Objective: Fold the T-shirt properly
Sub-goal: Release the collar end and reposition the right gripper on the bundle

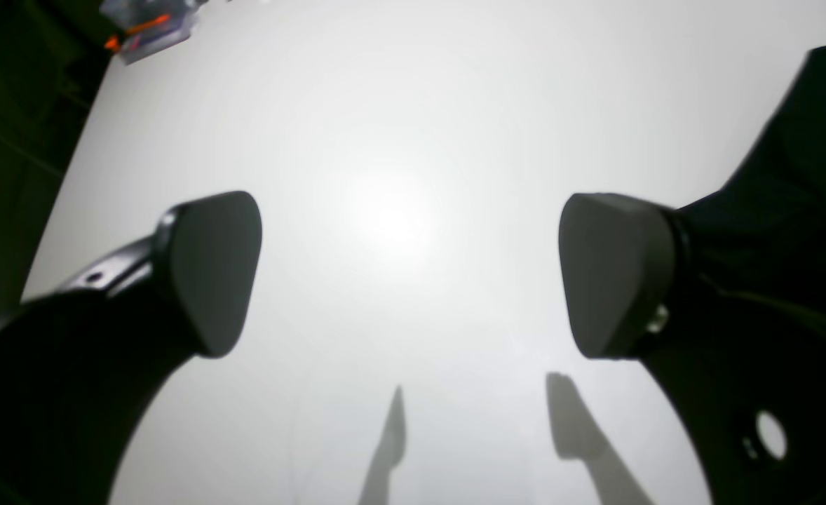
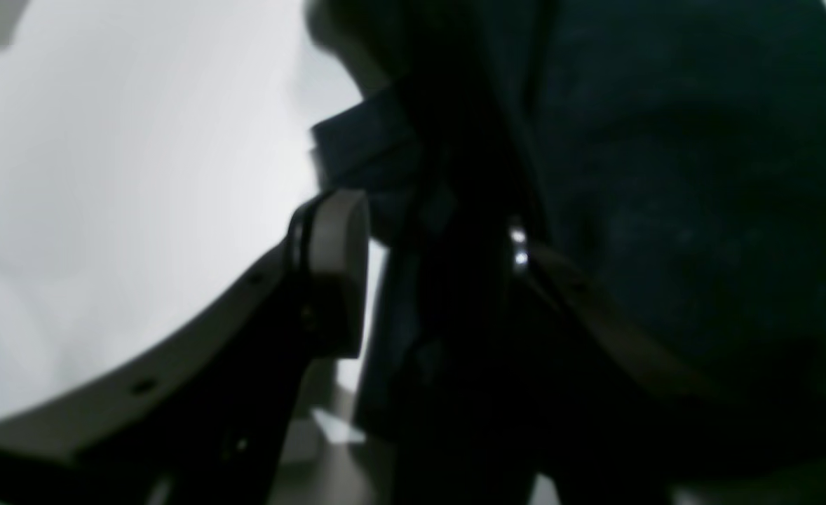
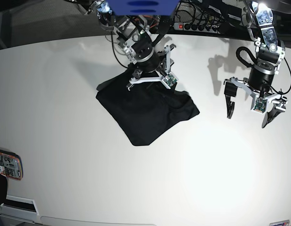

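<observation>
Left gripper agape, empty above white table; right gripper around T-shirt fold — grip unclear.

Robotics lab, white table, two robot arms, cables, power strip
</observation>
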Motion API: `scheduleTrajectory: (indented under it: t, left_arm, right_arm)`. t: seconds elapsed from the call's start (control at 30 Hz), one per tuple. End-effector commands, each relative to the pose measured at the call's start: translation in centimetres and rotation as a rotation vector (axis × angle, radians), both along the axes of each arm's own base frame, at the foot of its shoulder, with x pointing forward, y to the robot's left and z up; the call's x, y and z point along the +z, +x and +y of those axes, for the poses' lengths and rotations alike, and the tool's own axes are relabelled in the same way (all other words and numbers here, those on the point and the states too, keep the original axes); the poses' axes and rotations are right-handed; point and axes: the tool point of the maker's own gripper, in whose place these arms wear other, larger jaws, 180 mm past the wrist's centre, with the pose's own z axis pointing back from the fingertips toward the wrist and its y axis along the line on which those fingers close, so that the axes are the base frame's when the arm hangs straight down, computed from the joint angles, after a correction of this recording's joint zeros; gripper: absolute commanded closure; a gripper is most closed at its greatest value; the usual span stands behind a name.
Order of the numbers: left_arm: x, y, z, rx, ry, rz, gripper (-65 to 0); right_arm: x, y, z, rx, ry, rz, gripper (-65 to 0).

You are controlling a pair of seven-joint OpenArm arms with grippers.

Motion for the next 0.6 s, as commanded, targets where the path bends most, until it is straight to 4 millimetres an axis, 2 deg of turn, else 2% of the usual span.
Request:
scheduleTrajectory:
  t: [0.0, 0.1, 0.27, 0.4, 0.57]
  left_arm:
    - [1.3, 0.3, -0.1, -0.009, 0.001, -0.048, -65.0]
    - [1.3, 0.3, -0.1, -0.009, 0.001, -0.047, -65.0]
    - [1.2, 0.2, 0.0, -0.007, 0.003, -0.045, -65.0]
    - [1.2, 0.2, 0.0, -0.007, 0.003, -0.044, -65.0]
    - [1.3, 0.3, -0.1, -0.008, 0.002, -0.047, -65.0]
  right_arm:
    - [1.2, 0.3, 0.7, 0.001, 0.040, -0.029, -23.5]
    - [1.9, 0.5, 0.8, 0.000, 0.056, -0.043, -23.4]
    - [4.4, 1.6, 1.1, -0.010, 0.118, -0.114, -23.3]
    - [5.7, 3.5, -0.3, -0.063, 0.148, -0.177, -23.2]
    - [6.3, 4.6, -1.5, -0.102, 0.156, -0.209, -23.1]
